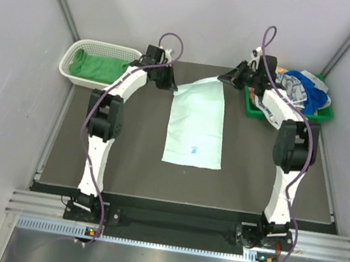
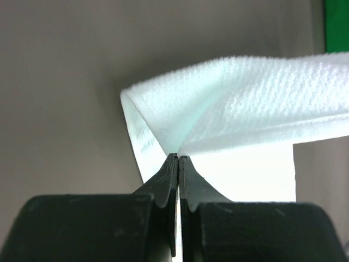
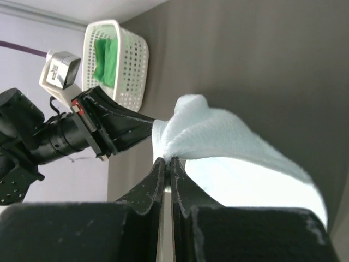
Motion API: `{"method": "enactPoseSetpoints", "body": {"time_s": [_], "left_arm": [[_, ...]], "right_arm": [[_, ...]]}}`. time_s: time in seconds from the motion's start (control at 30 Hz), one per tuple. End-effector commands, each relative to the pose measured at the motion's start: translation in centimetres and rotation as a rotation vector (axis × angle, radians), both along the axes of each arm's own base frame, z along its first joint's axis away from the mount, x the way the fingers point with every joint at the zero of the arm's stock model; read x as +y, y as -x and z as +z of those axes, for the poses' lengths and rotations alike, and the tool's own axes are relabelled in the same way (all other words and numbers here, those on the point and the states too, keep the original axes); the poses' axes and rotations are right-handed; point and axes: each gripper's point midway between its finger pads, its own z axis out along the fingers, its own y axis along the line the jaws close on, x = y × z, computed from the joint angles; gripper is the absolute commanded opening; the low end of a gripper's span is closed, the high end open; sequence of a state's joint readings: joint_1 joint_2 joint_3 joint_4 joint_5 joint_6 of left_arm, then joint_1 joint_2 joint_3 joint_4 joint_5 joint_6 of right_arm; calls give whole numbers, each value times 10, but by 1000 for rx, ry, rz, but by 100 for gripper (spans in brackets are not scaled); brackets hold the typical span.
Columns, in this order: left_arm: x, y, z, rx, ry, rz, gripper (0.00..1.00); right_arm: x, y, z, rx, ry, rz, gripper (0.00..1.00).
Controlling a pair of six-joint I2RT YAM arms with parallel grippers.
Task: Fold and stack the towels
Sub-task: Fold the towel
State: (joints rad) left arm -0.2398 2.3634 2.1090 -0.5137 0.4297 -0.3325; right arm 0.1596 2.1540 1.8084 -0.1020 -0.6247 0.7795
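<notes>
A pale mint towel lies flat along the middle of the dark mat, with its two far corners lifted. My left gripper is shut on the far left corner; in the left wrist view the cloth bunches up out of the closed tips. Pinched in my right gripper is the far right corner, and the right wrist view shows the towel rising from the closed tips. A bright green towel lies in the basket. More towels, blue and patterned, are heaped in the tray.
The white mesh basket stands at the far left corner of the mat, also seen as the basket in the right wrist view. The green plastic tray sits at the far right. Grey walls close in on both sides and behind.
</notes>
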Motion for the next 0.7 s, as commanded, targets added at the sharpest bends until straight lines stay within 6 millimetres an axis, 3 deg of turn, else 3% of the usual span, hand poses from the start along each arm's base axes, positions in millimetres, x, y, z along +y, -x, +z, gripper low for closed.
{"method": "enactPoseSetpoints", "body": {"time_s": [0.0,0.03,0.1,0.13,0.17,0.23,0.27,0.4,0.43,0.5,0.53,0.67], "left_arm": [[-4,13,58,-138,-6,-36,0],[-2,21,48,-123,-42,-44,0],[-1,34,50,-118,-99,-33,0],[1,43,38,-93,-127,-35,0],[-3,51,46,-107,-139,-43,0],[3,64,35,-91,-204,-34,0],[-2,72,42,-109,-223,-39,0],[-6,96,35,-111,-341,-48,0],[2,101,29,-103,-414,-34,0],[0,112,26,-113,-493,-29,0],[7,116,25,-108,-547,-5,0],[4,140,15,-70,-621,-14,0]], "right_arm": [[1,23,47,-121,-22,33,0],[-3,31,27,-77,-8,27,0],[-6,40,15,-58,13,20,0],[-9,50,4,-30,22,17,0],[-10,56,-2,-20,28,20,0],[-13,74,-18,17,42,20,0],[-15,79,-24,26,54,17,0],[-21,105,-42,67,79,16,0],[-23,116,-50,86,87,18,0],[-25,121,-45,56,90,11,0],[-28,130,-56,84,94,8,0],[-33,151,-69,107,113,4,0]]}}
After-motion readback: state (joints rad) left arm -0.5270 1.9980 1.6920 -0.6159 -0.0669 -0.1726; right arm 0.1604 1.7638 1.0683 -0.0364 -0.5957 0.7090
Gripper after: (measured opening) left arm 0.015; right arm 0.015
